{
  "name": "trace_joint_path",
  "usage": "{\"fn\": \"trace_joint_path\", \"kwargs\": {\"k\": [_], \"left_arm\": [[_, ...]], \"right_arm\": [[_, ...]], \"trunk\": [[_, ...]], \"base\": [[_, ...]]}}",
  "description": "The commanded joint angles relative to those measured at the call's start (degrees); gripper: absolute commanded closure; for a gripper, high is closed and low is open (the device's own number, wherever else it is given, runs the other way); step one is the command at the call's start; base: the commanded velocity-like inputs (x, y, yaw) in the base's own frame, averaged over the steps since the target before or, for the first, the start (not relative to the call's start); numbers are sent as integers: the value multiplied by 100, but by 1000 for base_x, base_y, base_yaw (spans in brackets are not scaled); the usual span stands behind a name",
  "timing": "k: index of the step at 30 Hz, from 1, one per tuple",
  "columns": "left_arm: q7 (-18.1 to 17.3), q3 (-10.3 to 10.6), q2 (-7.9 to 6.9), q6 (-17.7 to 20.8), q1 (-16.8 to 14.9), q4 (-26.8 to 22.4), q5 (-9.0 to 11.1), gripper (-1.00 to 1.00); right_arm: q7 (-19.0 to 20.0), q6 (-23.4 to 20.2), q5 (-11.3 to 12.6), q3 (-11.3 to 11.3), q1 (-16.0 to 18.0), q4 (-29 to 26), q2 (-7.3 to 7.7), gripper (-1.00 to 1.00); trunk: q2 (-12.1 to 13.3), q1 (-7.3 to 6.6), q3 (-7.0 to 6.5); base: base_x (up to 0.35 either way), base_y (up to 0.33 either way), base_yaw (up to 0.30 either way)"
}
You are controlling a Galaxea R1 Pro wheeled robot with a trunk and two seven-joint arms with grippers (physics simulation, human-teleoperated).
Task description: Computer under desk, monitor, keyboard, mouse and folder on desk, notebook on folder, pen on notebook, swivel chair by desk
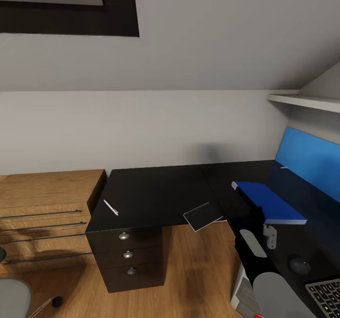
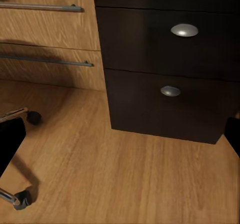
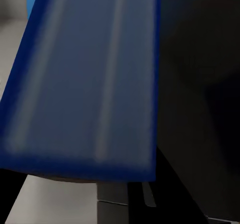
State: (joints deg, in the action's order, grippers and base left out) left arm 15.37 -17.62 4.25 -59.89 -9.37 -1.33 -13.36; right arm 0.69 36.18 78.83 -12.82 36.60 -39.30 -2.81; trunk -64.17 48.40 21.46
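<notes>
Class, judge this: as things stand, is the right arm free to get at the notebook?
Probably not: the notebook lies uncovered at the desk edge, but the right gripper just beside it still holds the folder.

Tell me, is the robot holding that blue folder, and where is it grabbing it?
It looks so: the right gripper seems to pinch the blue folder at its near long edge, above the black desk. The fingers themselves are too dark to see clearly.

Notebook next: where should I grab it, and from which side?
Grip the notebook by the corner hanging over the desk's front edge, coming in from the open floor side. It lies flat and thin on the glossy top, so jaws from above would find little to pinch, whereas the overhanging part likely lets one finger slip under and one over. The right gripper, by the folder, is nearest.
</notes>
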Motion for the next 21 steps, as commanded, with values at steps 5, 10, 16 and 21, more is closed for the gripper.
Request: {"fn": "trace_joint_path", "kwargs": {"k": [5,10,16,21], "left_arm": [[46,-36,41,-11,-3,1,-49,-100],[52,-47,48,-11,-3,1,-45,-100],[54,-49,49,-11,-3,1,-44,-100],[54,-49,49,-11,-3,1,-44,-100]], "right_arm": [[7,7,19,-14,4,-2,76,100],[-59,-25,39,-11,5,7,335,100],[-547,-34,31,11,5,10,621,100],[-577,-37,28,191,3,10,632,100]], "trunk": [[-206,111,97],[-407,220,187],[-647,352,294],[-848,462,384]], "base": [[0,0,0],[0,0,0],[0,0,0],[0,0,0]]}}
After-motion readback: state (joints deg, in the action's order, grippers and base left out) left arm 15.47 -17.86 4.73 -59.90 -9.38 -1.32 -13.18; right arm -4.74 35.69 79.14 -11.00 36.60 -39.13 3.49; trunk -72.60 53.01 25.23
